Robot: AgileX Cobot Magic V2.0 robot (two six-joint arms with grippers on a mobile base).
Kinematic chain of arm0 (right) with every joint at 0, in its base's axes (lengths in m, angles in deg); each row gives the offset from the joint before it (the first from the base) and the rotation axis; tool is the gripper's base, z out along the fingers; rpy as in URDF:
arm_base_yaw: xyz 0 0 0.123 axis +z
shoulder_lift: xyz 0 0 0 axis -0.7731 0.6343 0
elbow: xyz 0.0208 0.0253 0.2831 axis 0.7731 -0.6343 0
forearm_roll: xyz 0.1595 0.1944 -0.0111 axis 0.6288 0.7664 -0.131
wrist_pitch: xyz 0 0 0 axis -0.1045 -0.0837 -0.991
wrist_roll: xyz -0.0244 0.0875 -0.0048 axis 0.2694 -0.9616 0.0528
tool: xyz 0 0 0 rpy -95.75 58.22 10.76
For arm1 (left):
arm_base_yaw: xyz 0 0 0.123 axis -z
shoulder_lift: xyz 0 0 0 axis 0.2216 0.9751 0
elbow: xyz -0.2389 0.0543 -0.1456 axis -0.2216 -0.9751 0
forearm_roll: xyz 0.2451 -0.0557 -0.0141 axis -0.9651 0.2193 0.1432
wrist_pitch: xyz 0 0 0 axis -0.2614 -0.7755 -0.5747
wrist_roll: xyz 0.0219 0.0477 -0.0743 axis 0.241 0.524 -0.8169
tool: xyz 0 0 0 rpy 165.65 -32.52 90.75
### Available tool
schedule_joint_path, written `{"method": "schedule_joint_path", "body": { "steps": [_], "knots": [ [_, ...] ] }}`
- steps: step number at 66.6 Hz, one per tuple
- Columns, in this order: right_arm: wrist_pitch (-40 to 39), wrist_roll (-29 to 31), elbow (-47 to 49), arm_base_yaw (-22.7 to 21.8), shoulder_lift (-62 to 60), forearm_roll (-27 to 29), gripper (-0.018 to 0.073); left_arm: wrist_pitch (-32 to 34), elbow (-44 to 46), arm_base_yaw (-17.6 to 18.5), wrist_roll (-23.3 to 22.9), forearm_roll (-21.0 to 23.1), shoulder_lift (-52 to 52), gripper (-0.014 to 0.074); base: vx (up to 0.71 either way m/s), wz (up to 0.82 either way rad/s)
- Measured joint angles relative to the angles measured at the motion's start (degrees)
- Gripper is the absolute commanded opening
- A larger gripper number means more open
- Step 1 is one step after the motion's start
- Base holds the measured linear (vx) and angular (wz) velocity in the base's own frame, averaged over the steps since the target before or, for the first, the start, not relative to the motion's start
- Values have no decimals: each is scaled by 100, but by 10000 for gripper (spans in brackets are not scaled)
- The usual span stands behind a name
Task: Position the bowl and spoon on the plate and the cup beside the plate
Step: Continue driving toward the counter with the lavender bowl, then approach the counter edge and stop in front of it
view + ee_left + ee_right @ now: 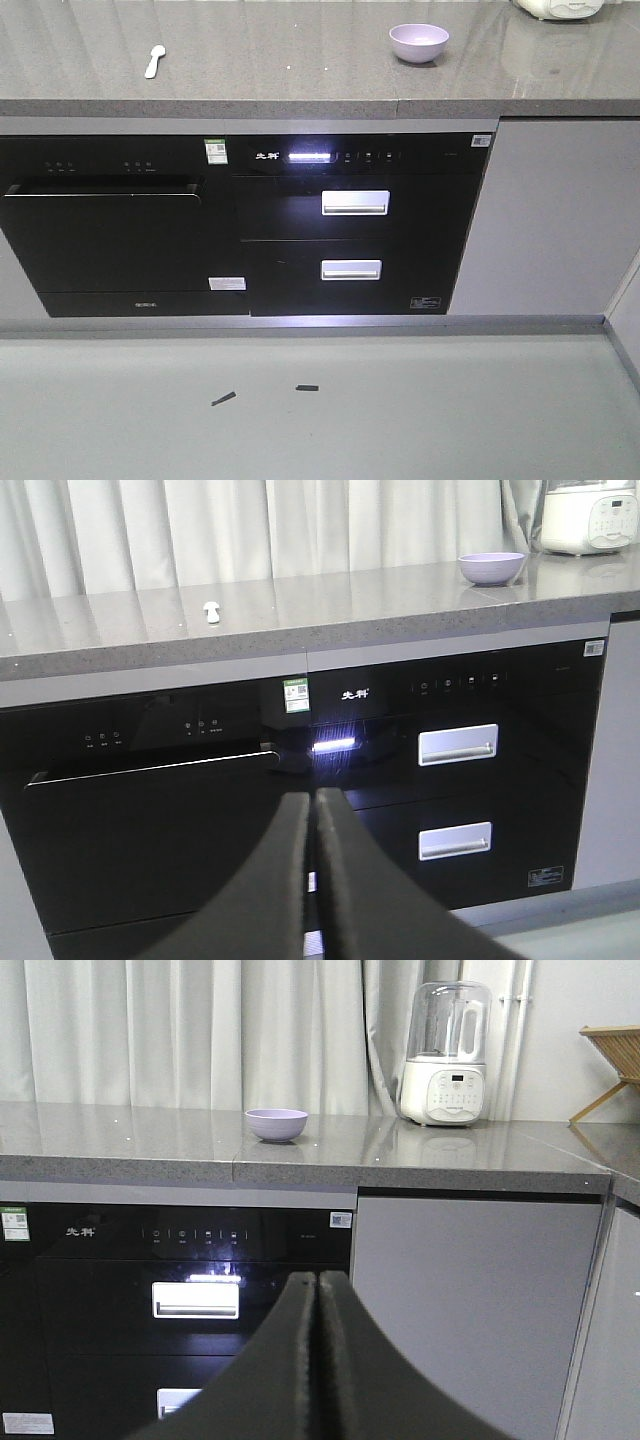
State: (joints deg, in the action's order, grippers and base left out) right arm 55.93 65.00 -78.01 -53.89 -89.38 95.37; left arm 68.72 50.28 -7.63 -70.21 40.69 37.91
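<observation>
On the gray counter point(280, 60), the purple bowl point(419, 42) sits upright at about 1 o'clock in the front view. The little pale spoon point(154, 61) lies at about 11 o'clock, well apart from it. Below them is a black kitchen machine point(350, 230) with two drawers. The left gripper point(313, 798) hangs low in front of it, jaws pressed together with nothing between. The right gripper point(318, 1278) is pinched closed too, holding nothing. From there the bowl is near 11 o'clock and a white blender point(446, 1055) at 1 o'clock.
</observation>
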Motion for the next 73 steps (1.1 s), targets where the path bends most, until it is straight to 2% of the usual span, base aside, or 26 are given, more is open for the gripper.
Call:
{"method": "schedule_joint_path", "body": {
  "steps": [73],
  "knots": [
    [0, 0, 0, 0, 0, 0, -5, 0, 0, 0, 0, 0, 0, -6, 8, -1]
  ]
}}
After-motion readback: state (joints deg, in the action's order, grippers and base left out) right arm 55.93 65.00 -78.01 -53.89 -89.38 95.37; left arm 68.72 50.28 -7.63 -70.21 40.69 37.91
